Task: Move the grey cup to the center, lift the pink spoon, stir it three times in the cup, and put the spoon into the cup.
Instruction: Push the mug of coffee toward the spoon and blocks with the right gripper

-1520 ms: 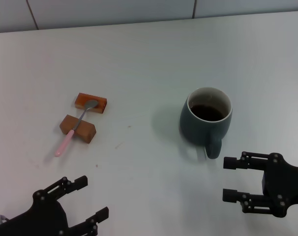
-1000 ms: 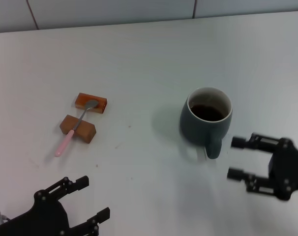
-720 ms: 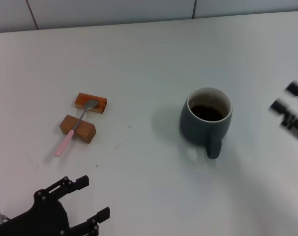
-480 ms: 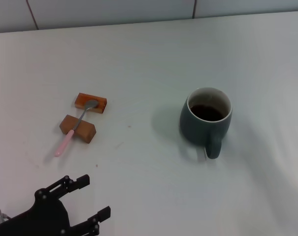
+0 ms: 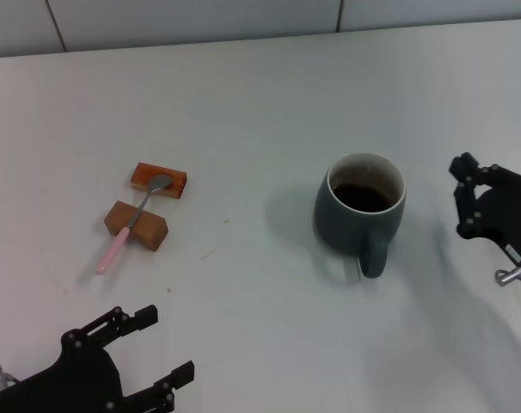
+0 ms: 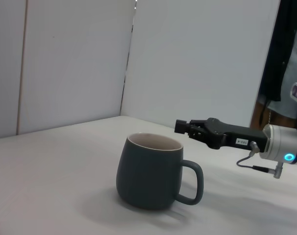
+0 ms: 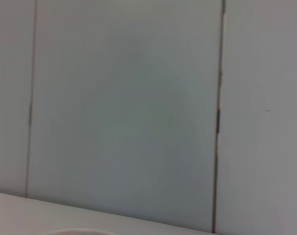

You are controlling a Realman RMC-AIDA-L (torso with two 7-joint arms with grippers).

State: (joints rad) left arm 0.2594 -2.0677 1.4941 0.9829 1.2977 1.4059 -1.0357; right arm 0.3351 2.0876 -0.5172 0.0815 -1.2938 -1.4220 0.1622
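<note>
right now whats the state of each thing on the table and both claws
grey cup: upright, holds dark liquid, handle toward the robot, not gripped
pink spoon: lying across two blocks, untouched
orange-brown blocks: flat on the table, one under the spoon's bowl, one under its handle
left claw: open, empty, low near the robot
right claw: empty, right of the cup, clear of it

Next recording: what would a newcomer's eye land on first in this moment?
The grey cup of dark liquid stands right of centre on the white table, handle toward the robot. The right gripper hangs just to its right, not touching. Far left, the pink spoon lies across two orange-brown blocks, with the left gripper open at the near edge.
</note>
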